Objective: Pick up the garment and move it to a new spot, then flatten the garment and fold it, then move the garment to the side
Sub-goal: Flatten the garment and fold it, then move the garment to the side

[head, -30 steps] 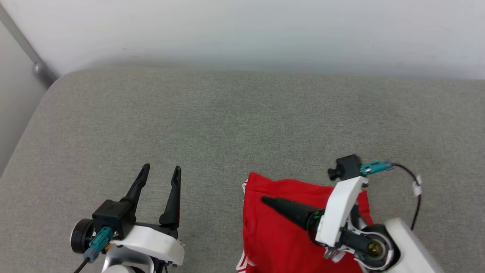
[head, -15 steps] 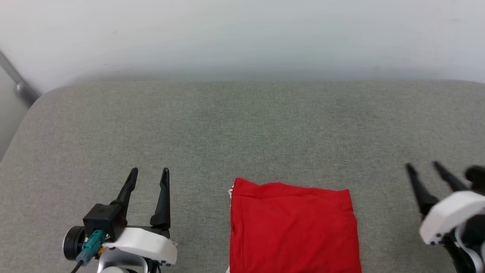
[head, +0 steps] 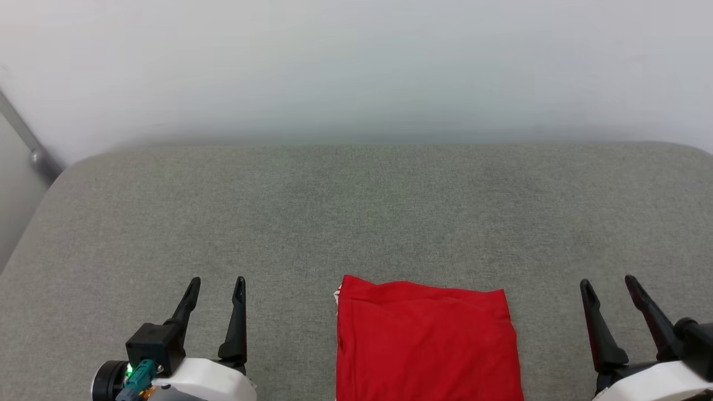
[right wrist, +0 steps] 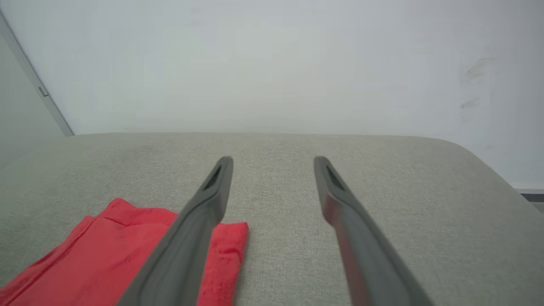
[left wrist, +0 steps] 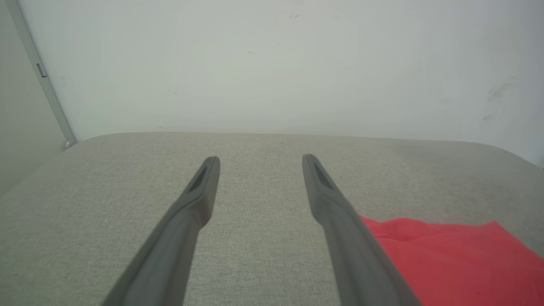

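Observation:
The garment [head: 426,342] lies folded into a neat red rectangle on the grey cushion, at the bottom centre of the head view, with a sliver of white trim at its left edge. My left gripper [head: 216,285] stands open to its left, apart from it. My right gripper [head: 609,284] stands open to its right, also clear of the cloth. In the left wrist view the garment [left wrist: 450,259] shows at the lower right, beside the open left gripper [left wrist: 260,160]. Through the right wrist view the garment [right wrist: 106,255] sits at the lower left of the open right gripper [right wrist: 274,161].
The grey cushion [head: 356,223] stretches wide ahead and to both sides, its rounded far edge meeting a pale wall [head: 356,67]. A grey metal post [head: 30,147] runs along the wall at the far left.
My right gripper has lifted off the garment and swung out to the right, leaving the folded cloth lying free. The head camera has tilted, shifting the whole view downward.

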You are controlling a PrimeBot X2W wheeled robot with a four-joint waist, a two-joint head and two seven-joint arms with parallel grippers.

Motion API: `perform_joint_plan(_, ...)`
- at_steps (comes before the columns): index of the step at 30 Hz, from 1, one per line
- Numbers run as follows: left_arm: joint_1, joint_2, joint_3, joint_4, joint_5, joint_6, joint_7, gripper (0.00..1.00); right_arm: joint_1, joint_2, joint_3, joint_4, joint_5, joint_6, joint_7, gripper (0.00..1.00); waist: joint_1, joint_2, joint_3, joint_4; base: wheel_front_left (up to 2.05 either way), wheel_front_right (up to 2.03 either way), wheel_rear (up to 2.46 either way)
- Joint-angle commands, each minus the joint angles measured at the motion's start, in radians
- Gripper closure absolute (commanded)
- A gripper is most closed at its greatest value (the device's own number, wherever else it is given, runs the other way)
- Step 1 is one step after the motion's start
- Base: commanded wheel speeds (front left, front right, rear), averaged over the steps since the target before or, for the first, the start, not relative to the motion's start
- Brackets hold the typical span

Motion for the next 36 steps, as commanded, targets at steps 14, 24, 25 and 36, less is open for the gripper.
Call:
perform_joint_plan(14, 0.03, 0.018, -0.003, -0.002, -0.006, 0.014, 0.011, 0.0, 0.062, 0.044, -0.006, -0.085, -0.017, 0.0, 0.057, 0.0, 0.0002, 0.0, -0.013, -0.012, 0.0, 0.0, 0.0)
perform_joint_plan(24, 0.016, 0.001, 0.015, -0.006, -0.02, 0.028, -0.018, 0.0, 0.05, 0.007, -0.167, 0.026, 0.131, 0.0, 0.27, 0.0, 0.0002, 0.0, -0.002, -0.008, 0.0, 0.0, 0.0)
perform_joint_plan(25, 0.016, -0.003, 0.018, -0.007, -0.02, 0.032, -0.021, 0.0, 0.039, -0.003, -0.2, 0.051, 0.162, 0.0, 0.308, 0.0, 0.0002, 0.0, 0.002, -0.003, 0.0, 0.0, 0.0)
perform_joint_plan(36, -0.031, -0.041, 0.018, -0.001, -0.016, 0.019, -0.052, 0.0, -0.079, -0.006, -0.335, 0.306, 0.576, 0.0, 0.845, 0.0, 0.0002, 0.0, 0.078, 0.068, 0.0, 0.0, 0.0)
